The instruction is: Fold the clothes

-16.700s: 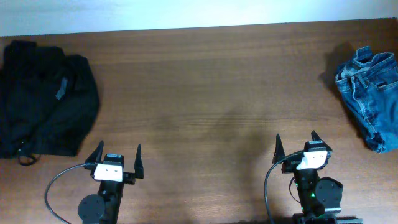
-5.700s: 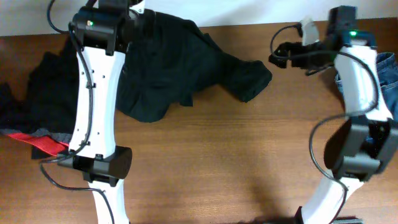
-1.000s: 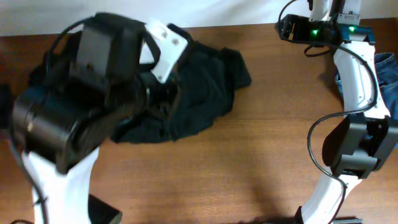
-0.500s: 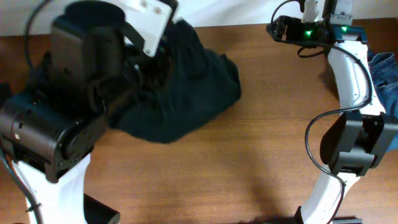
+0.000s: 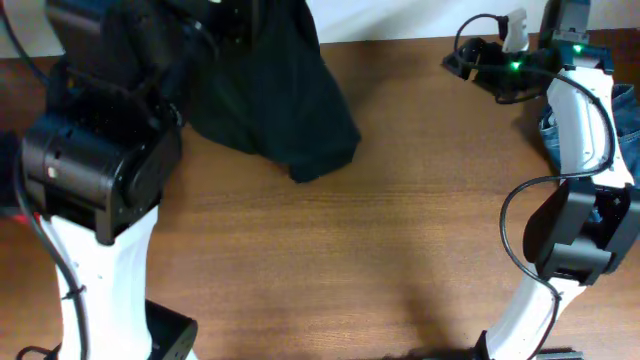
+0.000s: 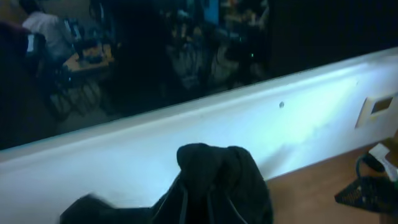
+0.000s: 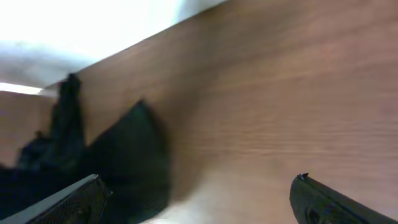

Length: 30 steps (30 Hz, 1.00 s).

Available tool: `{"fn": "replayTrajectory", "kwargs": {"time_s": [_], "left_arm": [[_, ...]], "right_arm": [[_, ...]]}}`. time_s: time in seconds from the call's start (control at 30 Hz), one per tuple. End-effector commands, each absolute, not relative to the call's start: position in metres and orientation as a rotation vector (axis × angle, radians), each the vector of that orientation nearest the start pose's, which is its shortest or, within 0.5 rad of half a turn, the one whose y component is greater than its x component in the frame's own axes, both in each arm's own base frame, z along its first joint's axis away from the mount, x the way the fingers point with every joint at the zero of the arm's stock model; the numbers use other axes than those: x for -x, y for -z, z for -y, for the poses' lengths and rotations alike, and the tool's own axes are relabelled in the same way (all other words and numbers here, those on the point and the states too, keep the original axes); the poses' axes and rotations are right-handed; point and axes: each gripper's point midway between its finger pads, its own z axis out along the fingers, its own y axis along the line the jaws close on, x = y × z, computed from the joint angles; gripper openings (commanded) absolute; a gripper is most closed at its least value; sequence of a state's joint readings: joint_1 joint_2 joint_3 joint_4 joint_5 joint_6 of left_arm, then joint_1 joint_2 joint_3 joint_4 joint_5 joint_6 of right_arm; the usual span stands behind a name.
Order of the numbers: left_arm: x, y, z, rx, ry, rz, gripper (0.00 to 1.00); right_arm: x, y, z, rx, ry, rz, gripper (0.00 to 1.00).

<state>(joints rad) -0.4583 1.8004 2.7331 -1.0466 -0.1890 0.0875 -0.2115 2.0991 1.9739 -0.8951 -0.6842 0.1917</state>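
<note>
Left fingers pinched shut, seemingly on the black garment, which hangs bunched onto the counter; right fingers spread wide, empty.

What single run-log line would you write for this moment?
left gripper: shut on black garment, held up | right gripper: open, empty | jeans: crumpled, right edge of table

**Black garment**: plain, soft and limp. It was gathered at its top and hung in crumpled folds over the far edge of the tabletop, left of centre. The cloth widened downward to a loose corner that reached the wood; whether it touched could not be told.

**Blue denim jeans**: these lay crumpled at the right edge of the tabletop, toward the far right corner, and were largely hidden from view.
</note>
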Motion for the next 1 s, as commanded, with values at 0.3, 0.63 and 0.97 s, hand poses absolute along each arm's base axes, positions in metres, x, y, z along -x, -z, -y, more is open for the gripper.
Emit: {"fn": "replayTrajectory", "kwargs": {"time_s": [0.3,0.63,0.97], "left_arm": [[-0.384,-0.615,0.125,-0.228,-0.049,-1.525,0.01],[-0.383,-0.614,0.129,-0.249,-0.031,-1.528,0.01],[-0.383,-0.600,0.131,-0.273,-0.026,-1.580,0.01]], "right_arm": [[-0.492,-0.160,-0.096,-0.496,-1.201,-2.597,0.98],[-0.503,-0.123,-0.144,-0.603,-1.369,-2.505,0.99],[-0.498,-0.128,-0.161,-0.685,-1.529,-2.481,0.99]]}}
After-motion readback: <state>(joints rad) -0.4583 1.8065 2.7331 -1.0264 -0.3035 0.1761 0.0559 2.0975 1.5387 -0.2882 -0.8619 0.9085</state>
